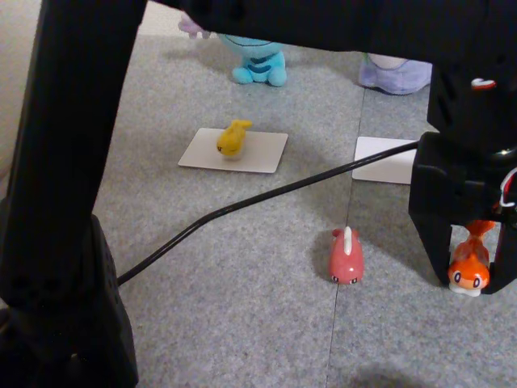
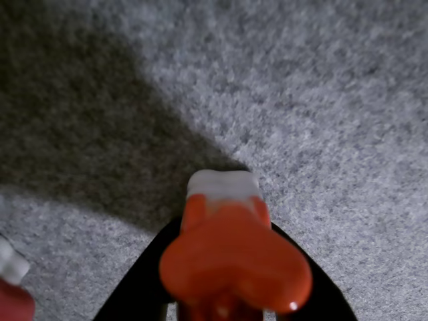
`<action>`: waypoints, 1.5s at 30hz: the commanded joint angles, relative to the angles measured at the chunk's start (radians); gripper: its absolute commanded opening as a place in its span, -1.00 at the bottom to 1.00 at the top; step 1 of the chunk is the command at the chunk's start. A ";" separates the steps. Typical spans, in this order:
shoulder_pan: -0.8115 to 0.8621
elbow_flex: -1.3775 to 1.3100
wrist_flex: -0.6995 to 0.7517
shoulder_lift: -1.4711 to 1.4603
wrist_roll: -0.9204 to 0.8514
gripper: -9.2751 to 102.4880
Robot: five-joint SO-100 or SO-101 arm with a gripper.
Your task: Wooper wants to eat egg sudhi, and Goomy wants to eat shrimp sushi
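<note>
gripper: black two-finger gripper [image 1: 471, 263] at right edge of other view; fingers narrowed, one either side of shrimp sushi, looks clamped; contact not certain.
shrimp sushi: small orange fish-shaped plastic toy w/ white base [image 1: 469, 276], between fingers, base on or just off grey carpet [image 1: 242, 307]. Long axis upright, tail up into jaws; wrist view shows tail [image 2: 234, 264] nearest lens, white base [image 2: 223, 184] beyond.
bystander: pink fish-shaped toy [image 1: 346, 257] just left, apart.
target: white card [image 1: 380, 159] beyond, up-left of gripper, in front of Goomy, pale lilac plush [image 1: 396, 73].
far left: yellow fish-shaped egg sudhi [image 1: 233, 137] already on its card by Wooper, light blue plush [image 1: 257, 61].
</note>
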 commanded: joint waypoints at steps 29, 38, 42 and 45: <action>-0.410 -0.416 -0.008 -0.014 0.311 -0.80; -0.376 -0.572 0.043 -0.238 0.311 -0.80; -0.394 -0.586 0.063 -0.249 0.325 -0.80; -0.402 -0.586 0.063 -0.249 0.325 -0.80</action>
